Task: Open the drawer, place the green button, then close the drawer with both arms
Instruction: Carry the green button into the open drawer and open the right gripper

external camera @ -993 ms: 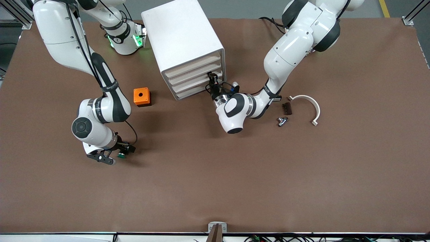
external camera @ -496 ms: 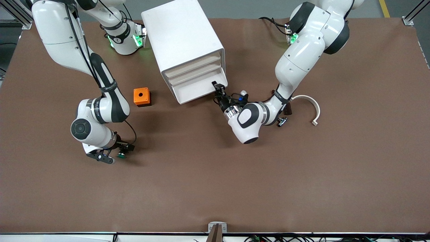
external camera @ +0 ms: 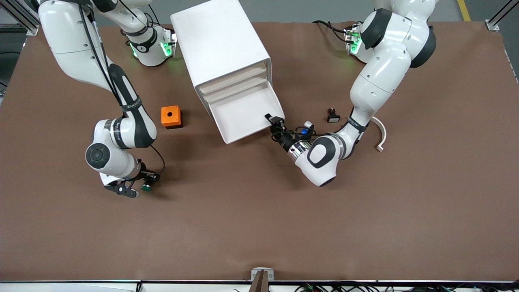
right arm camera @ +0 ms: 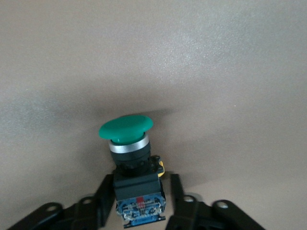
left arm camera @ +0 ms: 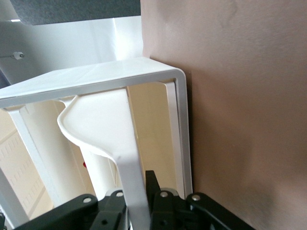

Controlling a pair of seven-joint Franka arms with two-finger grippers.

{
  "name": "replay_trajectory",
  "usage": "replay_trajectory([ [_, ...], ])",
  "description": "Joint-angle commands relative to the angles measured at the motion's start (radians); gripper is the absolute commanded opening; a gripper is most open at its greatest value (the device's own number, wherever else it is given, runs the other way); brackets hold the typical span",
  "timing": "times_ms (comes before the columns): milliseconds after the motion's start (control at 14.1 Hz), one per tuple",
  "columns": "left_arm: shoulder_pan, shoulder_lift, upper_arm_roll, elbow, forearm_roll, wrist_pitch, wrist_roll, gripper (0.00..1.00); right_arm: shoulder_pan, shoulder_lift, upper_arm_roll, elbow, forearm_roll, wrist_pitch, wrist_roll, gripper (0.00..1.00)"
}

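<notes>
Up close, right claw point(right arm camera: 139, 203) pinching green button point(right arm camera: 126, 128), left claw point(left arm camera: 136, 203) clamped on pulled-out drawer point(external camera: 246, 114)

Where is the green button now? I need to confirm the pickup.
The button sits on the table between the right end effector's fingers, nearer the front camera than the orange box.

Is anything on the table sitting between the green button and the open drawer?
Nothing visible blocks it. The button sits in the right gripper; bare table lies between it and the drawer. The orange box sits beside that line. The left gripper holds the drawer's front corner.
</notes>
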Motion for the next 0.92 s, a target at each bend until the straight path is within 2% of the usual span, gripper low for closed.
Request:
replay_trajectory([
  [0, -0.008, 0.009, 0.001, 0.006, -0.025, 0.02, 0.017, 0.17, -0.009, 0.0, 0.008, 0.026, 0.002, -0.014, 0.006, 0.02],
  [71, -0.007, 0.009, 0.001, 0.006, -0.025, 0.02, 0.023, 0.25, -0.009, -0.006, 0.008, 0.026, 0.005, -0.014, 0.006, 0.0],
  [142, 0.004, 0.011, 0.001, 0.008, -0.025, 0.02, 0.066, 0.42, -0.006, -0.011, 0.008, 0.029, 0.008, -0.014, 0.017, 0.0],
  [284, 0.004, -0.003, -0.002, 0.011, -0.025, 0.018, 0.222, 0.98, 0.0, -0.046, 0.008, 0.029, 0.008, -0.054, 0.055, 0.0],
  [496, 0.007, -0.006, -0.015, 0.06, -0.025, 0.012, 0.268, 1.0, 0.046, -0.129, 0.009, 0.03, 0.008, -0.163, 0.176, 0.0],
  [638, 0.03, -0.017, -0.021, 0.094, -0.029, 0.01, 0.297, 1.0, 0.136, -0.193, 0.009, 0.032, 0.008, -0.227, 0.337, 0.0],
  [851, 0.068, -0.03, -0.021, 0.143, -0.032, -0.013, 0.461, 1.0, 0.248, -0.239, 0.012, 0.057, 0.013, -0.286, 0.544, 0.0],
])
